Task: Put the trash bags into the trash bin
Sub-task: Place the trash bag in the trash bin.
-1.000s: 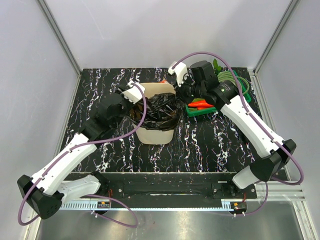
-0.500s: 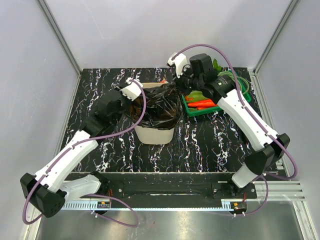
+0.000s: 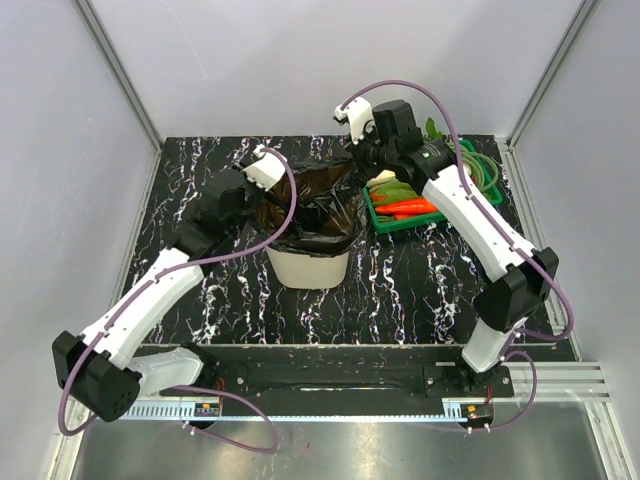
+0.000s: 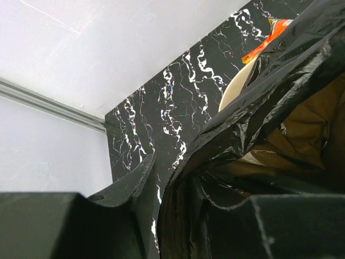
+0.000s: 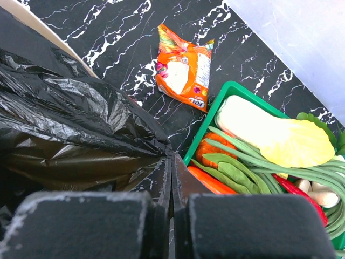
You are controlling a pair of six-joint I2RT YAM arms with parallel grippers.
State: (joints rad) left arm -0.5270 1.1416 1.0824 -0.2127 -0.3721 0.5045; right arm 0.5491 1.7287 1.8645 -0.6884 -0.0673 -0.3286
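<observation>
Right wrist: right gripper (image 5: pixel 171 162) closed together, pinching trash bag (image 5: pixel 81 118) edge; left gripper (image 4: pixel 167 221) apparently clamped on same bag.

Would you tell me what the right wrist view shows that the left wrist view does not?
Only right wrist: the green tray of vegetables and the right gripper shut on the bag. Only left wrist: the wall rail and the bag's open inside. Both: bag, bin, orange wrapper, table.

Black white-veined marble tabletop (image 3: pixel 400 285); plain white walls (image 3: pixel 300 60); aluminium corner posts (image 3: pixel 117 70).
</observation>
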